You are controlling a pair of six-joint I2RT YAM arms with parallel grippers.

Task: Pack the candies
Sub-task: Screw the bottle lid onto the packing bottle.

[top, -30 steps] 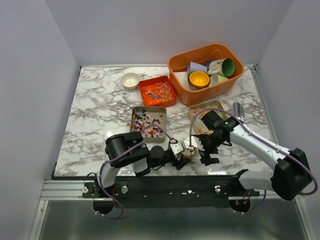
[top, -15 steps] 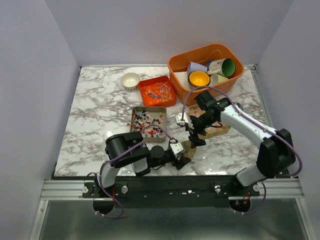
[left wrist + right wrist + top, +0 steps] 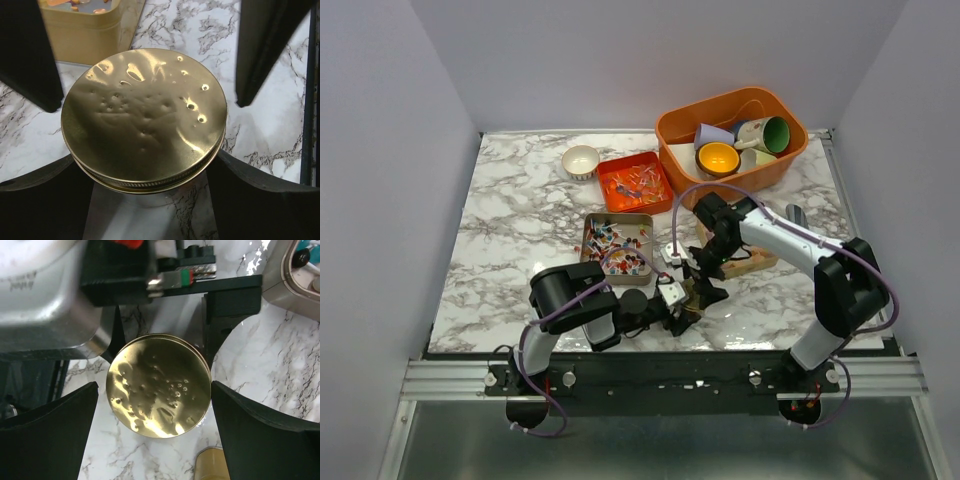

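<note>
1. The left gripper lies low over the marble table. Its two fingers sit against opposite sides of a gold-lidded jar, and it grips that jar.
2. The right gripper slants down at the same jar from the right. Its jaws are spread wide, and its fingers stand on either side of the lid, apart from it. It holds nothing.
3. The candies are red, blue and white wrapped pieces. They fill a square gold tin just beyond the left gripper and to its left, clear of both sets of fingers.
4. More candies lie in an orange tray farther beyond that tin, well apart from both grippers.
5. A second gold tin lies just right of the right gripper, partly under that arm. Its contents cannot be made out.
</note>
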